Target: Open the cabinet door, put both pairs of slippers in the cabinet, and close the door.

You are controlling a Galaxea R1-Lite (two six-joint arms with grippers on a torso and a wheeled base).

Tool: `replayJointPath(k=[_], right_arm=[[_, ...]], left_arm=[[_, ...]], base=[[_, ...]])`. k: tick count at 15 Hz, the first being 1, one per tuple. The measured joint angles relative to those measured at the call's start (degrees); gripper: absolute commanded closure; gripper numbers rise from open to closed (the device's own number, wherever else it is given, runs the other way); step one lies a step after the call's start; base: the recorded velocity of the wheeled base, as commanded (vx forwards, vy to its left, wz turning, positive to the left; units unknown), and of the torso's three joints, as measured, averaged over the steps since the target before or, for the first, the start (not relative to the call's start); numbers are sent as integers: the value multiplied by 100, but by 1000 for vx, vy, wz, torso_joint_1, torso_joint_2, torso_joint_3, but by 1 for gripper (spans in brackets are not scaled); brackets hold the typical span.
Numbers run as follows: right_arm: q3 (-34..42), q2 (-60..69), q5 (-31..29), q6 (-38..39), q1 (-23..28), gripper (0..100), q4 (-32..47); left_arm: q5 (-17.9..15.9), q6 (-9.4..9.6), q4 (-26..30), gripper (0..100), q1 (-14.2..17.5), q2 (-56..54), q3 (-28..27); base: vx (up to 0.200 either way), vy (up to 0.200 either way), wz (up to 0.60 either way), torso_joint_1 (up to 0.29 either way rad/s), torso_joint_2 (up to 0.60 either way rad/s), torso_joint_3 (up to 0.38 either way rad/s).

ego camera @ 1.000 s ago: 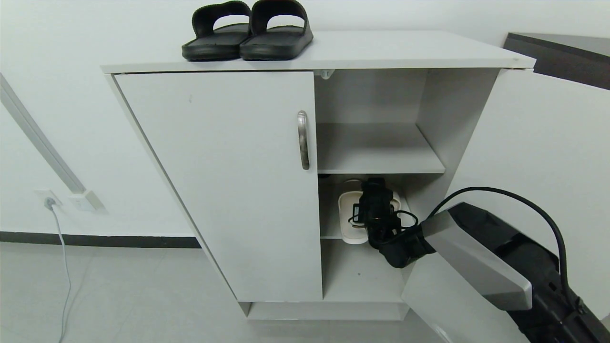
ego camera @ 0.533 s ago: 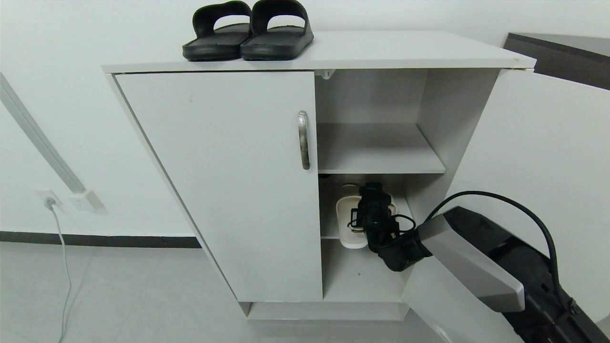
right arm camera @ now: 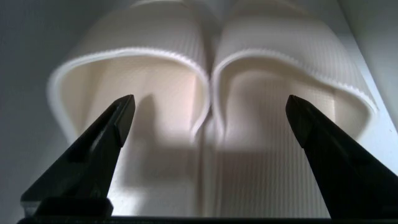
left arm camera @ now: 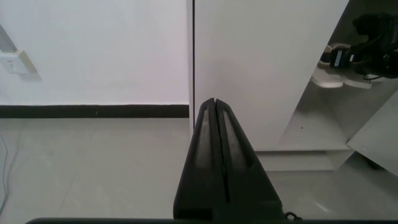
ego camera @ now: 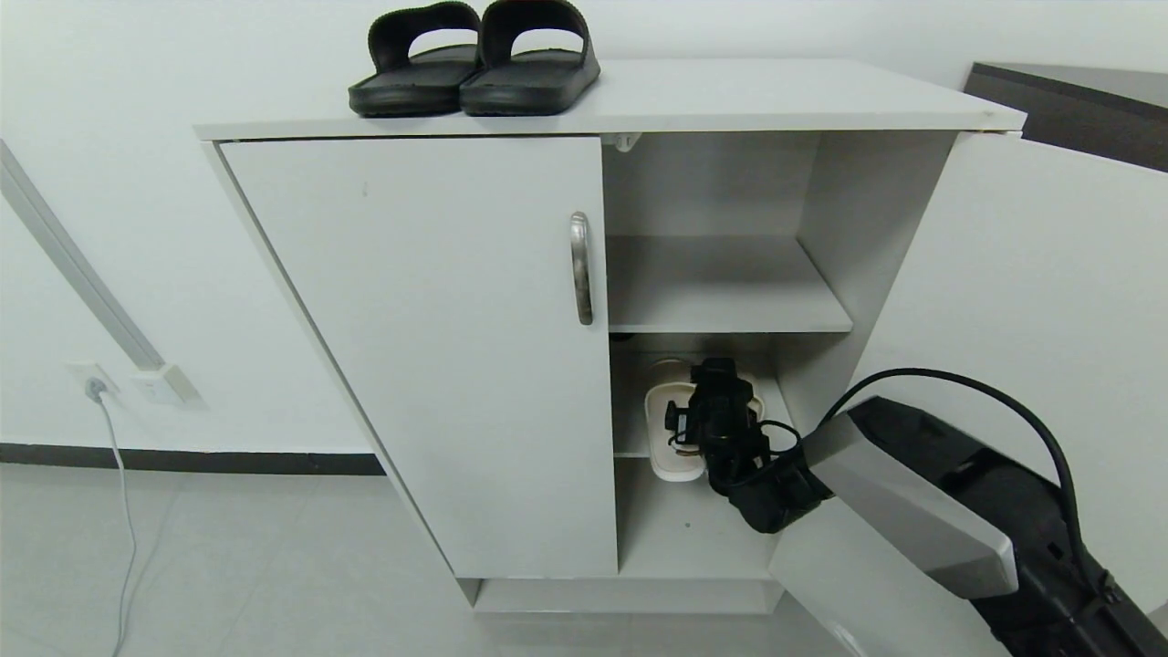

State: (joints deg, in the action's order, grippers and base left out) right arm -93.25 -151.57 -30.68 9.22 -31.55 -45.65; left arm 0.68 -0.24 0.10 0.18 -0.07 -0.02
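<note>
Head view: the cabinet (ego camera: 757,96) stands with its left door (ego camera: 429,356) shut and its right door (ego camera: 1031,310) swung wide. The black slippers (ego camera: 474,64) sit side by side on the cabinet's top, toward its left end. The white slippers (ego camera: 668,429) lie on the cabinet's lower shelf (ego camera: 628,438), their near ends reaching over the shelf's front edge. The right gripper (ego camera: 716,392) is inside the cabinet at that shelf, directly over the white pair. Left wrist view: the left gripper (left arm camera: 214,104) hangs in front of the cabinet, outside its shut door, fingers pressed flat together and holding nothing. The white slippers (left arm camera: 325,76) and the right gripper (left arm camera: 373,37) show past the door's edge. Right wrist view: the right gripper (right arm camera: 210,102) stands wide apart, nothing clamped, with the white slippers (right arm camera: 267,74) lying between and beyond its two tips, deep in the cabinet.
</note>
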Motion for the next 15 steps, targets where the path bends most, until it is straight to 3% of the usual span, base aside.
replayJointPath(k=[3,11,15], right_arm=[[1007,538,-11,2,-155,0,-569],[4843,2720,-99,44,-1095,0,-1913],[5333,3205,-122,187,-1247,0,-2060]], left_arm=[[-4,2,0,100,-5,0,0],[-26,0,1,100,-5,0,-5],[-26,0,1,100,-5,0,-7]], base=[[0,0,0,0,0,0],[0,0,0,0,0,0],[-150,0,0,1,3,3]])
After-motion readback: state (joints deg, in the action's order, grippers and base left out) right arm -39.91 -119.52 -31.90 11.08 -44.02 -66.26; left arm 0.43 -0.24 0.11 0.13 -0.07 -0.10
